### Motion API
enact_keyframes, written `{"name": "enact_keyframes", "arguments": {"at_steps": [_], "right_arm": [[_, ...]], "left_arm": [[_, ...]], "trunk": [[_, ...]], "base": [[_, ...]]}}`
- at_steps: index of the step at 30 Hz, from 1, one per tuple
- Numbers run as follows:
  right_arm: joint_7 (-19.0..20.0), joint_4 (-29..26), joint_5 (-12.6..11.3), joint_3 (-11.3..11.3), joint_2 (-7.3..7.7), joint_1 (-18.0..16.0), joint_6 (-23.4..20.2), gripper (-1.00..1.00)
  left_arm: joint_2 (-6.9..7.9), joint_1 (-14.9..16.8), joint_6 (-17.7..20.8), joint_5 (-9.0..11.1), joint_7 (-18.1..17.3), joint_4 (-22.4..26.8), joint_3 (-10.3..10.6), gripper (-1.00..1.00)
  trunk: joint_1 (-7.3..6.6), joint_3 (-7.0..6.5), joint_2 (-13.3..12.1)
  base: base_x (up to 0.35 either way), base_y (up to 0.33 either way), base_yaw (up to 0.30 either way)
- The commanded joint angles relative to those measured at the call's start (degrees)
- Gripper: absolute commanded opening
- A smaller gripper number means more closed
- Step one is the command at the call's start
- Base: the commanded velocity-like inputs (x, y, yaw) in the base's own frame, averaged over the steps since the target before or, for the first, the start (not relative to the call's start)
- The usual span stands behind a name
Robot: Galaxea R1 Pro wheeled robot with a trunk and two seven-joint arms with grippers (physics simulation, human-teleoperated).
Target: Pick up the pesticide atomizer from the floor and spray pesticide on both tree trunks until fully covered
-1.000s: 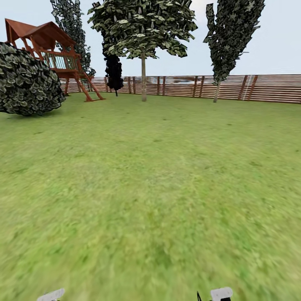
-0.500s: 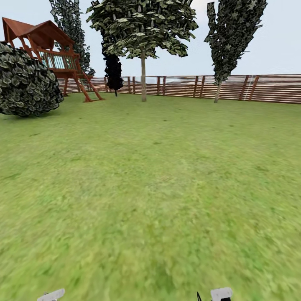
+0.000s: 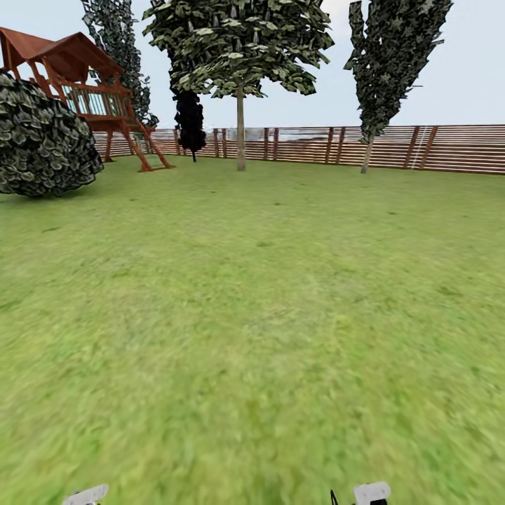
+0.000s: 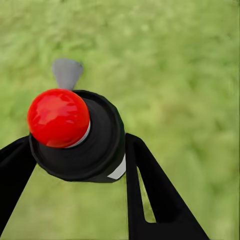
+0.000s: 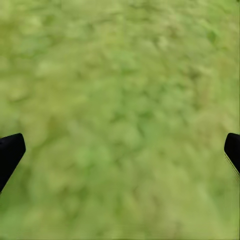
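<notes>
Gripping the atomizer [image 4: 82,140], the left gripper [image 4: 75,165] has one black finger [image 4: 150,195] pressed to the bottle's right flank and the other at its left, lower half of the left wrist frame; the bottle is a round dark body with a glossy red ball top [image 4: 58,117], a sliver of white label [image 4: 119,170] and a grey nozzle [image 4: 67,72] pointing toward the upper left, over blurred grass. In the right wrist view the right gripper [image 5: 120,150] stands wide apart and holds nothing, its black fingertips [image 5: 10,152] at the two side edges with only mottled green lawn between. The head view gives the wider garden: open lawn [image 3: 266,315] fills the lower two thirds of the frame, unobstructed up to the slatted reddish-brown fence [image 3: 393,147] across the upper right. A tree with a straight grey-tan trunk [image 3: 240,130] stands at upper centre, a second tree [image 3: 367,154] at upper right, a black cypress [image 3: 189,119] between the first trunk and a red wooden playhouse [image 3: 77,77] at upper left, beside a round leafy bush [image 3: 42,137].
</notes>
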State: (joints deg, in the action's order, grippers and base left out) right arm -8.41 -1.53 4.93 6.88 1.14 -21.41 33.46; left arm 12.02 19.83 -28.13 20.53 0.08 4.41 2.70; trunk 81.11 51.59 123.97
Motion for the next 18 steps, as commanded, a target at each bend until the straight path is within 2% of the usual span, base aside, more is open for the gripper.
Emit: {"name": "enact_keyframes", "arguments": {"at_steps": [1, 18], "right_arm": [[-0.6, 0.04, 0.52, 0.32, 0.0, -0.03, 0.02, 1.0], [-0.59, 0.04, 0.52, 0.32, 0.0, -0.03, 0.02, 1.0]], "left_arm": [[0.01, 0.03, -0.17, 0.33, 0.01, -0.02, 0.29, -1.0], [0.02, 0.03, -0.17, 0.34, 0.01, -0.02, 0.29, -1.0]], "trunk": [[0.03, 0.05, 0.02], [0.03, 0.05, 0.02]], "base": [[0.339, 0.0, 0.0], [0.339, 0.0, 0.0]]}}
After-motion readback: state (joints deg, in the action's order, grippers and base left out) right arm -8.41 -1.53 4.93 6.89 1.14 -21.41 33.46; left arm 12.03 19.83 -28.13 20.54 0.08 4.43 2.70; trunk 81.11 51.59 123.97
